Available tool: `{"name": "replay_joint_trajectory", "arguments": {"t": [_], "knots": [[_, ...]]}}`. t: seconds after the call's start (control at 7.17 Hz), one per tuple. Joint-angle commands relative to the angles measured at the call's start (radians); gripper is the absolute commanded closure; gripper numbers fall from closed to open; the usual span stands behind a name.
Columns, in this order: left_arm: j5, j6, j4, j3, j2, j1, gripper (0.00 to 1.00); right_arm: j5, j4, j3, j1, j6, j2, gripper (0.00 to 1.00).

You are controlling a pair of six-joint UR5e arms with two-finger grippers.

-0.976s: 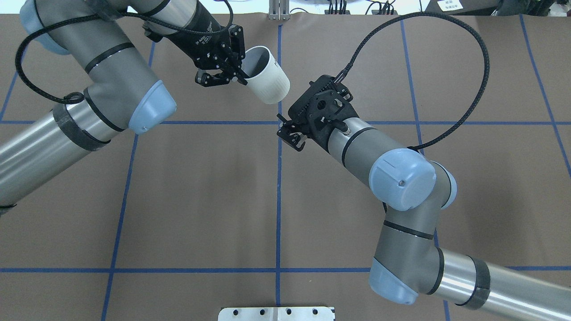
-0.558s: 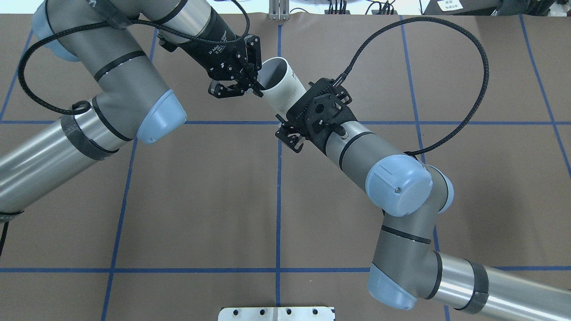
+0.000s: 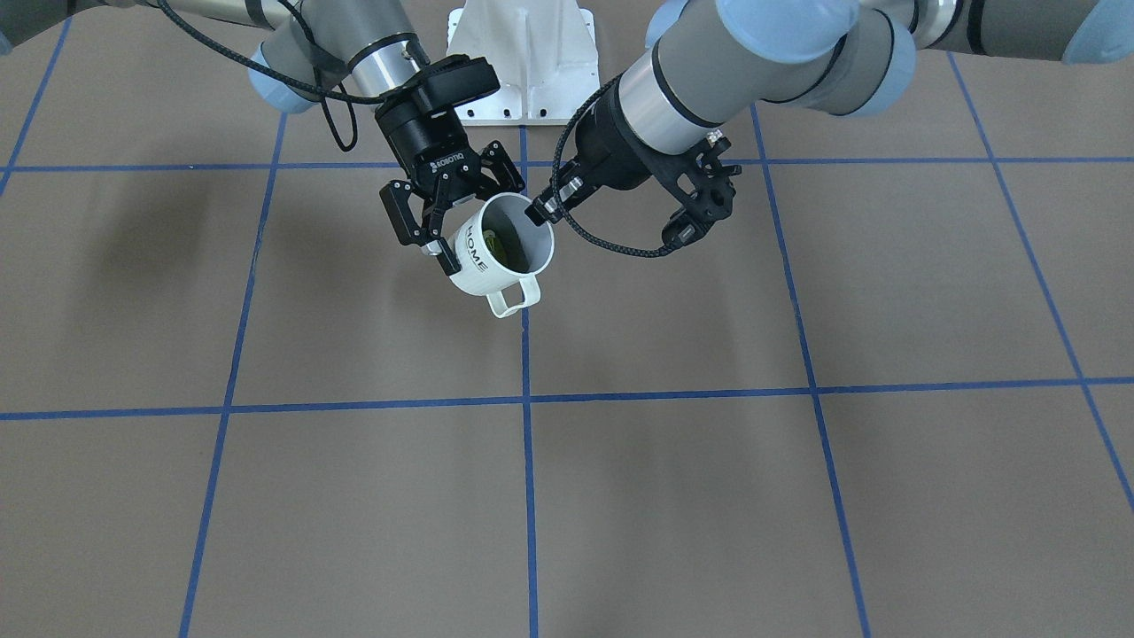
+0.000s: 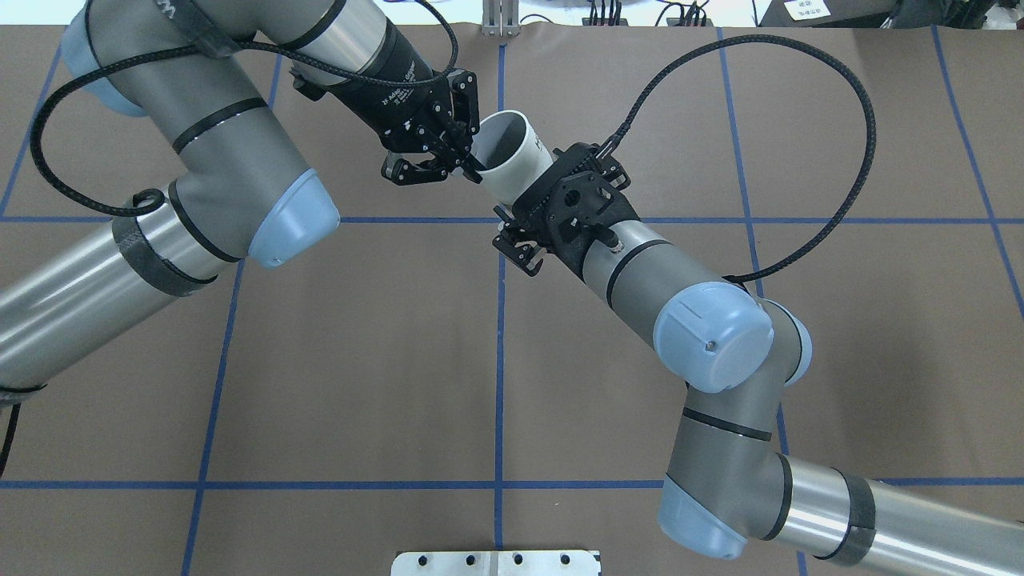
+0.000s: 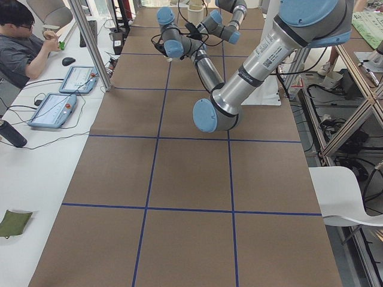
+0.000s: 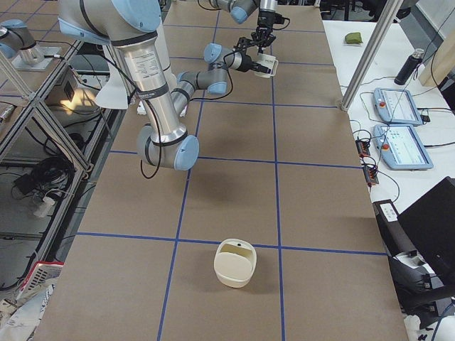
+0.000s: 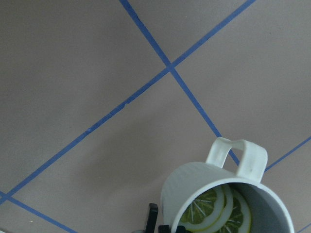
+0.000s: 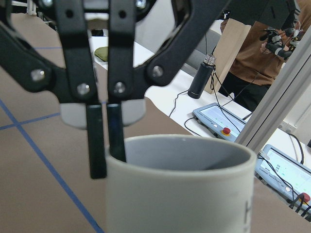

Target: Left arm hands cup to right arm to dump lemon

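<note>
White cup (image 3: 487,270) marked HOME, two thin lemon slices (image 7: 214,213) inside, hangs tilted over the brown blue-taped table (image 3: 709,443). Left gripper (image 4: 472,168) pinches its rim, one finger inside. Right gripper (image 3: 478,221) straddles the body, jaws apart. Handover looks midway: grasp, release and dump are left. Both arms reach inward, wrists close.

The cup (image 3: 478,257) is white with dark lettering, the lemon (image 7: 208,212) seemingly yellow-green-rimmed

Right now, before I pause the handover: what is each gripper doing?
Left gripper: shut on the rim of the cup, one finger inside, one outside.
Right gripper: open, fingers straddling the cup's body, apparently not yet clamped.
</note>
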Motion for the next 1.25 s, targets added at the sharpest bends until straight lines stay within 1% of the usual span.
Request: {"name": "replay_joint_trajectory", "arguments": {"t": [0.0,0.14,0.28,0.42,0.56,0.7,0.84,0.98,1.12], "knots": [[0.000,-0.002,0.005,-0.012,-0.001,0.010,1.00,0.000,0.002,0.000,0.000,0.001,0.000,0.01],[0.000,-0.001,0.005,-0.012,0.001,0.011,1.00,0.000,0.002,0.002,0.000,0.001,0.000,0.01],[0.000,-0.001,0.005,-0.012,0.001,0.011,1.00,0.003,-0.005,0.002,0.000,0.001,-0.001,0.39],[0.000,0.018,-0.009,-0.012,0.002,0.011,0.86,0.003,-0.012,0.005,-0.003,0.001,-0.003,0.72],[0.000,0.038,-0.009,-0.017,0.002,0.010,0.01,0.004,-0.014,0.003,-0.003,0.002,-0.009,0.90],[-0.018,0.062,-0.007,-0.030,0.009,0.005,0.00,0.004,-0.012,0.002,-0.003,0.002,-0.015,0.91],[-0.073,0.105,-0.001,-0.031,0.012,-0.048,0.00,0.004,-0.012,0.003,-0.002,0.002,-0.015,0.91],[-0.122,0.171,0.003,-0.023,0.013,-0.129,0.00,0.004,-0.011,0.003,0.001,0.002,-0.016,0.91],[-0.124,0.276,0.005,-0.020,0.048,-0.174,0.00,0.004,-0.011,0.002,0.006,0.002,-0.019,0.91]]}}
